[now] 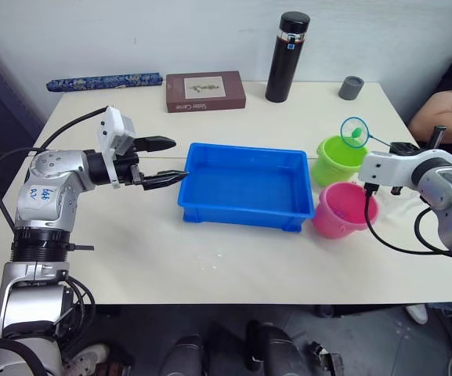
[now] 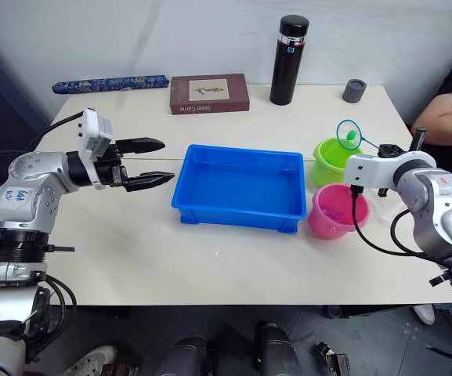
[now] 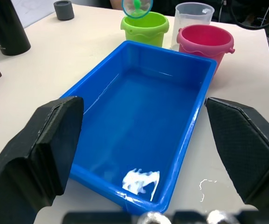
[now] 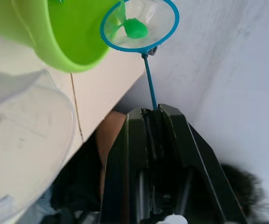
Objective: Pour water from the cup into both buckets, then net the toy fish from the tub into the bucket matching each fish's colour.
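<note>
Left gripper (image 1: 165, 161) hovered just left of the tub (image 1: 245, 187), above the table (image 1: 131, 235), fingers (image 3: 45, 140) spread wide and holding nothing. Behind it, along the far edge of the table, lay a long dark blue patterned roll (image 1: 104, 81) and a brown book (image 1: 205, 91).

Sat mid-table, that blue tub, with a shallow film of water glinting on its floor; no fish made out in it. Beyond it stood a tall black flask (image 1: 287, 56), upright, and further right a small grey cup (image 1: 352, 87).

Just right of the tub stood the two buckets side by side: the lime green bucket (image 1: 337, 160) farther back, the pink bucket (image 1: 345, 210) nearer and touching or nearly touching the tub's corner. Seen from the left wrist, the clear cup (image 3: 193, 13) stood upright behind the pink bucket, beside the green one.

Held over the green bucket's rim, the net (image 1: 354, 132), with a green fish (image 4: 135, 28) lying in its hoop. Clamped on the net's thin handle, the right gripper (image 4: 152, 114), fingers closed tight around it.

At the far right, a person's folded arm (image 1: 445, 113) rested past the table edge.
</note>
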Controlling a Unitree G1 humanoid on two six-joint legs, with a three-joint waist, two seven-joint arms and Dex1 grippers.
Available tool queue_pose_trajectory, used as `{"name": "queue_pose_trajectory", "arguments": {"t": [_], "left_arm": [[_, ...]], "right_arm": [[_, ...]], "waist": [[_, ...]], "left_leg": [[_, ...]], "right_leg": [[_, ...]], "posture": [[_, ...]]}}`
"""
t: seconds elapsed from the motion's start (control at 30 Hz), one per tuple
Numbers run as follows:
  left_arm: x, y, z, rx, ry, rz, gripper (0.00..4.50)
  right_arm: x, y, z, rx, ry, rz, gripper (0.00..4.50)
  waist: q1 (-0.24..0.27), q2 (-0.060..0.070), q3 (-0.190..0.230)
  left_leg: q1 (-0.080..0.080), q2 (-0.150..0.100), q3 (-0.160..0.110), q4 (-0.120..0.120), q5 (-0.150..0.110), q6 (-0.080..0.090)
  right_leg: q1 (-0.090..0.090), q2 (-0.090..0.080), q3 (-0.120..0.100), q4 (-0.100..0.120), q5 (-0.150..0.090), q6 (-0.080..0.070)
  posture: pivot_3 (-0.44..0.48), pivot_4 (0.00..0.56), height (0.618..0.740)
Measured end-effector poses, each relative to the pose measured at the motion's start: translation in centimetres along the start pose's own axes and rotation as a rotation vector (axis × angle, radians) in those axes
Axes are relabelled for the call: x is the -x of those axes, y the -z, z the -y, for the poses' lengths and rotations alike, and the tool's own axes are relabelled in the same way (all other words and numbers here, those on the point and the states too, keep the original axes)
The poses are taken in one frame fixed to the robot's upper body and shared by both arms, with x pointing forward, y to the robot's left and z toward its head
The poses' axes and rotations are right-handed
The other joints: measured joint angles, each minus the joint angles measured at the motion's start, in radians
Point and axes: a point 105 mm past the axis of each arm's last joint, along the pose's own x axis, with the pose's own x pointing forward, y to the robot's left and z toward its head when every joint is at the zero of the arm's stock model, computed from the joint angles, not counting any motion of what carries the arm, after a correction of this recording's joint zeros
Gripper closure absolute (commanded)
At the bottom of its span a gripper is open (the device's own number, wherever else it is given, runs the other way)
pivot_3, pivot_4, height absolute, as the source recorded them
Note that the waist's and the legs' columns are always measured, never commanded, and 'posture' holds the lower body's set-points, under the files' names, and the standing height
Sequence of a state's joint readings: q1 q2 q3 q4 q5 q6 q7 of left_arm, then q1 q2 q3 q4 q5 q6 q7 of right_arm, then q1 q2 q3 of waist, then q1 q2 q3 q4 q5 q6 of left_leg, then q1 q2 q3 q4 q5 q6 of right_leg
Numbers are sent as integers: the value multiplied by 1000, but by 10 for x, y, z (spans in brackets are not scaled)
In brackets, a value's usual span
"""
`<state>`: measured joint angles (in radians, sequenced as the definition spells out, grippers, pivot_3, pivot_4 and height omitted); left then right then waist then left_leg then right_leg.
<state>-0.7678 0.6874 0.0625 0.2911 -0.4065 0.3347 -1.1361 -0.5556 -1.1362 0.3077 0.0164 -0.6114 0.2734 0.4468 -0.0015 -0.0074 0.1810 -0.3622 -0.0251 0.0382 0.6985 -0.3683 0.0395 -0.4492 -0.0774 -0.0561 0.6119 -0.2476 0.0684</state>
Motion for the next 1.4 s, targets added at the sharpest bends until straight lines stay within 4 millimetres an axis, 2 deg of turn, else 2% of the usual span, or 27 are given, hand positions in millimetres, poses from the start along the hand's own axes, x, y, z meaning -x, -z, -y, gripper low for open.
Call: {"name": "queue_pose_trajectory", "arguments": {"t": [0.07,0.27,0.57,1.03,1.4], "left_arm": [[0,0,0,1,1,1,17],[-1,0,0,-4,3,5,17],[-2,4,-2,16,1,1,17],[-4,1,-6,1,4,9,17],[-4,0,-6,-3,3,9,17]], "right_arm": [[3,-5,-5,69,7,27,4500],[15,0,-17,216,14,25,4500],[25,-4,-4,391,136,6,4500],[31,-7,-17,543,165,-36,4500],[29,-15,-22,562,193,-45,4500]], "waist": [[0,0,0],[1,0,0],[0,0,0],[1,0,0],[0,0,0]], "left_leg": [[0,0,0,0,0,-1],[0,0,0,0,0,-1],[1,0,1,1,1,-1],[1,0,1,1,1,-2],[2,0,2,1,1,-2]], "right_leg": [[0,1,0,0,0,0],[0,1,0,1,0,0],[0,2,0,1,0,0],[1,2,0,2,0,0],[1,2,1,3,0,0]], "posture": [[0,150,740],[0,150,740],[0,150,740],[0,150,740],[0,150,740]]}}
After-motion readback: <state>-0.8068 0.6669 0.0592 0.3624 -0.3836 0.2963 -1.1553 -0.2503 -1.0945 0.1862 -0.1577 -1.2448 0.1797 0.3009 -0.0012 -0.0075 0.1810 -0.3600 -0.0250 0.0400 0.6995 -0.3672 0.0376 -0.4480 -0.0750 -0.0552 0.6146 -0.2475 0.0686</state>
